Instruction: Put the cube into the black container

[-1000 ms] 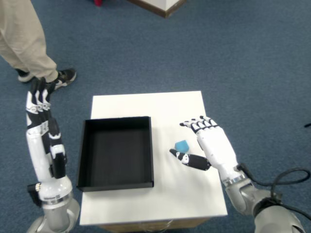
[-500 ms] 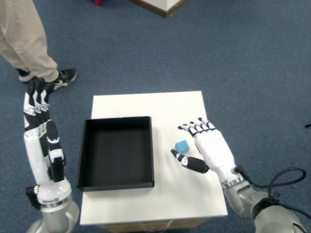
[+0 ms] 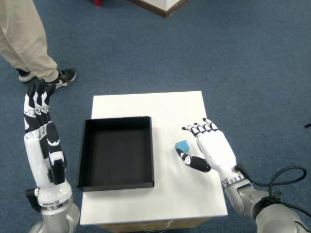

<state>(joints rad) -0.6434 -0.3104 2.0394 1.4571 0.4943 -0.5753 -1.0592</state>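
A small blue cube point(image 3: 182, 145) lies on the white table point(image 3: 160, 107), just right of the black container point(image 3: 116, 152). My right hand point(image 3: 212, 149) rests over the table right beside the cube, palm facing left, fingers point(image 3: 200, 129) spread above the cube and thumb point(image 3: 192, 161) below it. The cube sits in the gap between thumb and fingers, and nothing is closed on it. The black container is a shallow square tray with nothing inside. My left hand point(image 3: 38, 104) hangs off the table's left side, fingers straight.
A person's legs and dark shoe point(image 3: 58, 77) stand on the blue carpet at the upper left. A wooden furniture corner point(image 3: 163, 6) shows at the top. A black cable point(image 3: 286, 177) loops near my right forearm.
My right hand has shifted slightly right and down, and the thumb has drawn closer to the cube. The cube has stayed in the same place. The left arm drifted slightly.
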